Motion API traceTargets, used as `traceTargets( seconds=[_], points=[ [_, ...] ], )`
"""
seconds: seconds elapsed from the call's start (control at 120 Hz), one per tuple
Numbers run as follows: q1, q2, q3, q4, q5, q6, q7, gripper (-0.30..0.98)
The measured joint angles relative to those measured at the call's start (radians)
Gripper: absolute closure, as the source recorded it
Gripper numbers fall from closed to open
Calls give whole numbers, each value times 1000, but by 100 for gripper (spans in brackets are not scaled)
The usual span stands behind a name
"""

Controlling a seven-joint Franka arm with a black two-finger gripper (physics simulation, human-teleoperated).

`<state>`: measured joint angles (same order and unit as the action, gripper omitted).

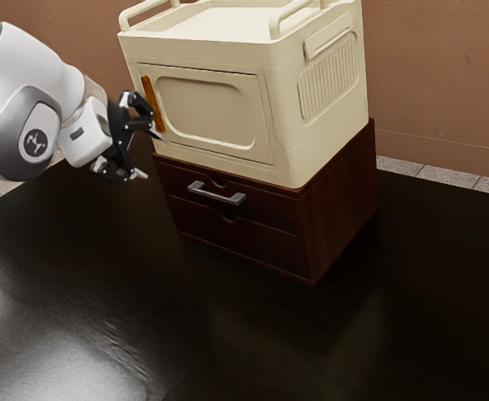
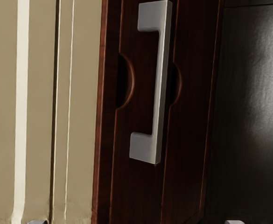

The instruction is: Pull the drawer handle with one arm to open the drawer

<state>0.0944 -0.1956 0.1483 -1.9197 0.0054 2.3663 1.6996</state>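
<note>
My gripper (image 1: 152, 154) is open at the exterior view's left, its two fingers spread one above the other, with nothing between them. The metal drawer handle (image 1: 216, 194) lies lower and farther to the exterior view's right, apart from the fingers. It is a grey bar on the upper drawer (image 1: 265, 215) of a dark red-brown wooden cabinet, and that drawer's front sits flush with the cabinet. In the wrist view the whole handle (image 2: 160, 84) shows, in front of the wooden drawer front (image 2: 141, 119).
A cream cabinet (image 1: 323, 100) with top rails stands on the wooden one. Its door has an orange handle (image 1: 152, 104) close beside my gripper. Below is a dark, glossy table (image 1: 144, 292). A brown wall (image 1: 445, 75) rises behind.
</note>
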Motion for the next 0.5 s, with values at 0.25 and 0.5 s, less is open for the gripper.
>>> traceTargets(
  seconds=[0.25,0.5],
  points=[
    [-31,2,1,-60,-52,59,26,24],
    [-66,49,0,-79,-89,129,38,27]
  ],
)
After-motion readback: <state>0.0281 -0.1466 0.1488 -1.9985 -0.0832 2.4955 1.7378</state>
